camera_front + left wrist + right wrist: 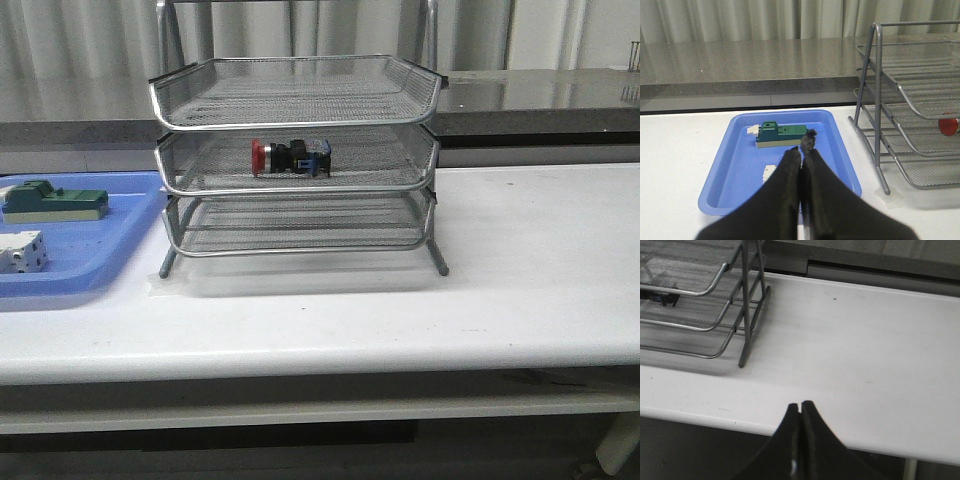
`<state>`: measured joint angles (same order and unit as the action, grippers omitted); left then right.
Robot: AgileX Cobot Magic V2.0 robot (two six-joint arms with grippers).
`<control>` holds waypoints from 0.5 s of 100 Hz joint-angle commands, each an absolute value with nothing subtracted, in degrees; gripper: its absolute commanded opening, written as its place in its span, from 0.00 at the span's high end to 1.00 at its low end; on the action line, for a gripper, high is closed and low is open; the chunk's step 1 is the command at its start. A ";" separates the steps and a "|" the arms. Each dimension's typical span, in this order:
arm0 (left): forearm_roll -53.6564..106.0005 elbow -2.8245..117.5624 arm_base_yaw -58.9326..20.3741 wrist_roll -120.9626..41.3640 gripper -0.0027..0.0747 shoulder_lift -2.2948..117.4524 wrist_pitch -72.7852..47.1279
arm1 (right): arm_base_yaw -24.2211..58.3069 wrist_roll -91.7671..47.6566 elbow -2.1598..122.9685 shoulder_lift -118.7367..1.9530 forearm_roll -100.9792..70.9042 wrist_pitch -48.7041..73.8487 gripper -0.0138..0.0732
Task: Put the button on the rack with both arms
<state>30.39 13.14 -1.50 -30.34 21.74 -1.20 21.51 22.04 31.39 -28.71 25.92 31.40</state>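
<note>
Silver wire mesh fills the middle of the front view: the rack (296, 160) stands on the white table (520, 290) with its three tiers stacked one above another; the button (290, 157) lies on its side in the middle tier, red cap pointing toward my left side, black body behind it, blue block at the far end. Neither of my arms shows in the front view. From my left wrist I see my left gripper (803, 150) with its black fingers pressed together and nothing between them; it hangs over the near part of the blue tray (735, 175), which sits on the table just beside the rack's left legs. In that tray lies a green block (780, 136) on a pale base, and nearer to me a white block (769, 173), partly hidden behind my fingers. The button's red cap peeps through the rack's wires at the edge of that view. From my right wrist, my right gripper (800, 412) is likewise closed tight and holds nothing; it hovers over the table's front edge, well apart from the rack's right leg; the blue end of the button shows dimly through the mesh.
</note>
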 commanded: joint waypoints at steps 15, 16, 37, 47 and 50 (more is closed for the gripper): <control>30.82 14.81 -1.34 -30.39 0.99 22.02 2.73 | 18.49 9.07 29.40 -25.87 16.22 21.10 0.92; 30.82 14.81 -1.34 -30.39 0.99 22.02 2.73 | 17.93 8.83 28.88 -25.62 15.84 20.72 0.92; 30.82 14.81 -1.34 -30.39 0.99 22.02 2.73 | 9.04 3.82 20.49 -20.70 6.87 9.90 0.92; 30.82 14.81 -1.34 -30.39 0.99 22.02 2.73 | 6.71 2.94 16.89 -17.43 5.09 7.33 0.92; 30.82 14.81 -1.34 -30.39 0.99 22.02 2.73 | 6.22 2.66 15.98 -16.44 4.54 7.03 0.92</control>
